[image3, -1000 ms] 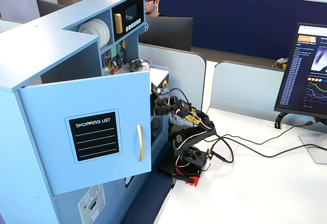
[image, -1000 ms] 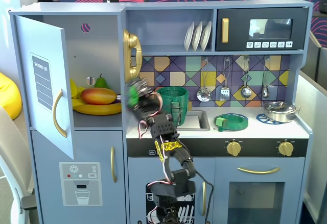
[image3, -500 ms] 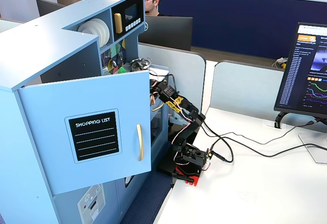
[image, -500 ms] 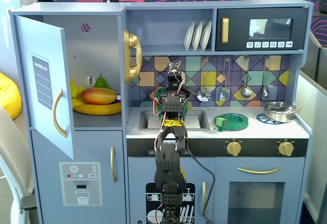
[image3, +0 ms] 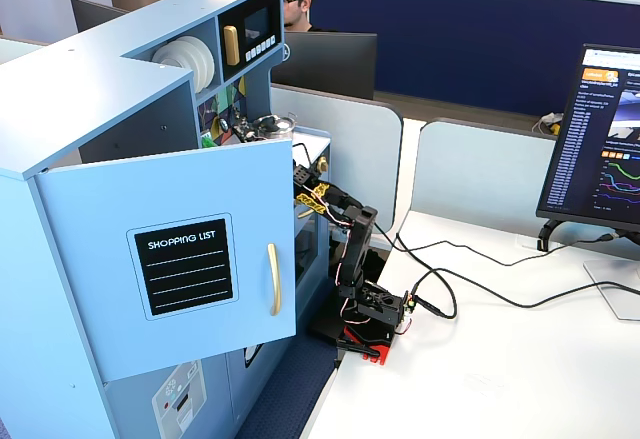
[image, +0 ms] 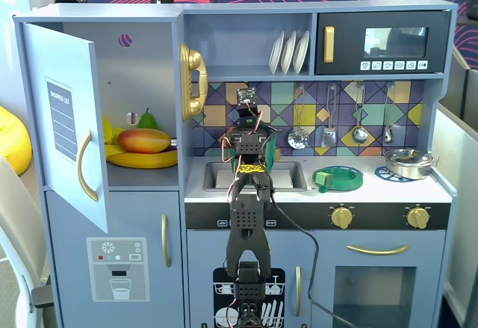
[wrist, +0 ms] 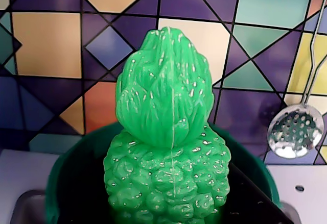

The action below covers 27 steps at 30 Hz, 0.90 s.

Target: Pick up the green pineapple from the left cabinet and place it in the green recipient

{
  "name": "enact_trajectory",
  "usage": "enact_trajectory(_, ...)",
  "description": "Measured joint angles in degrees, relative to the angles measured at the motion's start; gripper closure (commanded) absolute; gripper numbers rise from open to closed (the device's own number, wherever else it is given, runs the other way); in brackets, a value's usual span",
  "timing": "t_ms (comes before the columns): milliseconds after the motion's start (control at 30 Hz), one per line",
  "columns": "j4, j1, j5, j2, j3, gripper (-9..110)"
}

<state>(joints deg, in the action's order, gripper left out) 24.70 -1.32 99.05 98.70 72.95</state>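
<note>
From my remote station, the arm (image: 246, 223) stood straight up the front of the toy kitchen, its gripper (image: 250, 135) raised over the sink (image: 216, 176) and facing the tiled backsplash (image: 373, 111). In the wrist view the green pineapple (wrist: 166, 157) filled the middle of the picture, upright, leafy top uppermost, its bumpy body low within the thick rim of the green recipient (wrist: 61, 155). I could not see the fingertips in any picture, so I could not tell whether the jaws gripped the fruit or stood apart.

The recipient sat in the sink. A slotted spoon (wrist: 295, 132) hung to its right in the wrist view, clear of the rim. In the front fixed view, the flat green dish (image: 337, 178) lay apart to the right, and beyond it a metal pan (image: 409, 162) on the hob.

The left cabinet (image: 142, 59) stood with its door (image: 66, 126) swung wide, a mango (image: 144, 140) and pear (image: 148, 121) with yellow bananas (image: 142, 160) inside. In the side fixed view that door (image3: 180, 259) hid most of the counter from me; open desk (image3: 500, 359) lay right of the base.
</note>
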Motion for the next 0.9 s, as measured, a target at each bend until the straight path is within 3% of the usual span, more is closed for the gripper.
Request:
enact_trajectory(133,0.0,-0.35,-2.81,-2.11,-2.64,71)
enact_trajectory(300,-0.79,0.18,-5.62,-2.2,-3.43,65)
enact_trajectory(633,-0.97,-0.18,-5.98,0.7,0.0,68)
enact_trajectory(900,1.32,0.0,-4.39,26.1,22.85,68)
